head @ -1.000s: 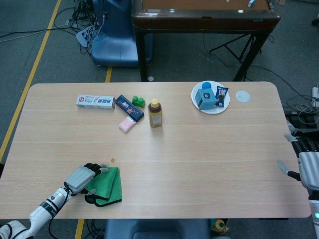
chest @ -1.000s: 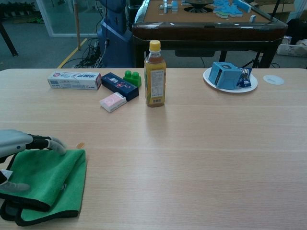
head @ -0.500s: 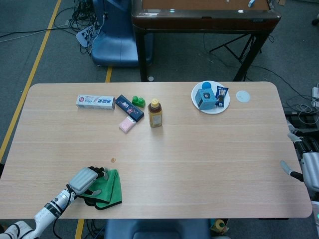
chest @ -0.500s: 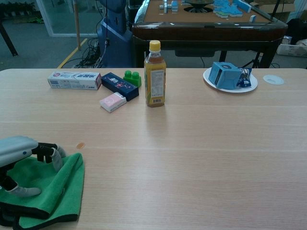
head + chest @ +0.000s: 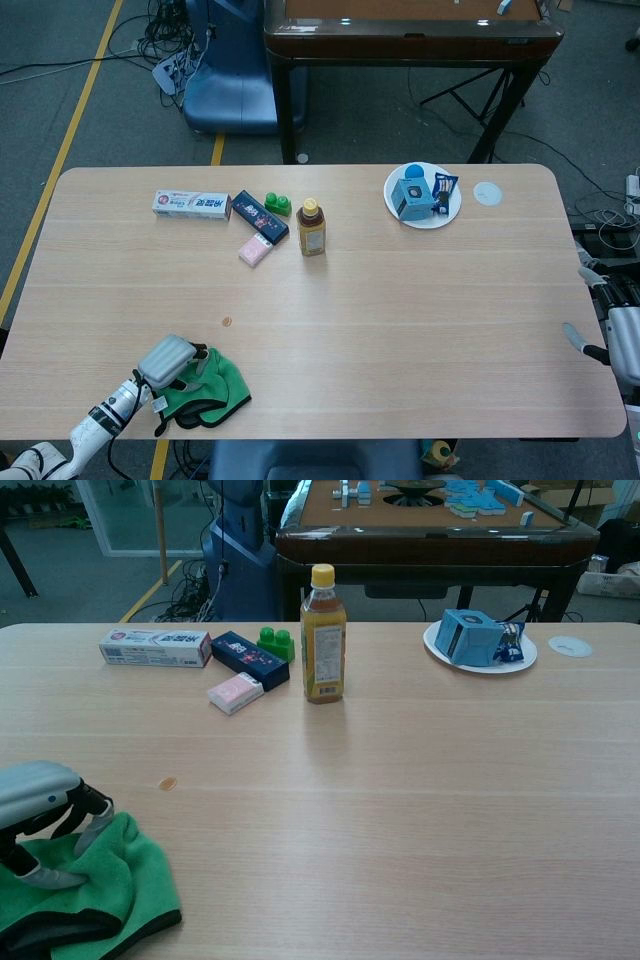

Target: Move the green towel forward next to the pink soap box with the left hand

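The green towel [image 5: 218, 392] lies bunched near the table's front left edge, seen large at the bottom left of the chest view as green towel [image 5: 130, 880]. My left hand [image 5: 168, 363] sits on its left part with fingers curled into the cloth, gripping it; the same left hand [image 5: 40, 805] shows in the chest view. The pink soap box [image 5: 256, 251] lies far ahead, beside a dark blue box; pink soap box [image 5: 235, 693] is well apart from the towel. My right hand [image 5: 615, 335] hangs off the table's right edge, fingers spread, holding nothing.
A toothpaste box [image 5: 191, 204], dark blue box [image 5: 260, 216], green block [image 5: 277, 204] and tea bottle [image 5: 311, 227] stand around the soap box. A white plate [image 5: 449, 213] with a blue carton sits at the back right. A small orange spot [image 5: 226, 321] marks the table.
My left hand has closed its fingers into the towel, crumpling the flat folded cloth into a bunch. The right hand barely moved.
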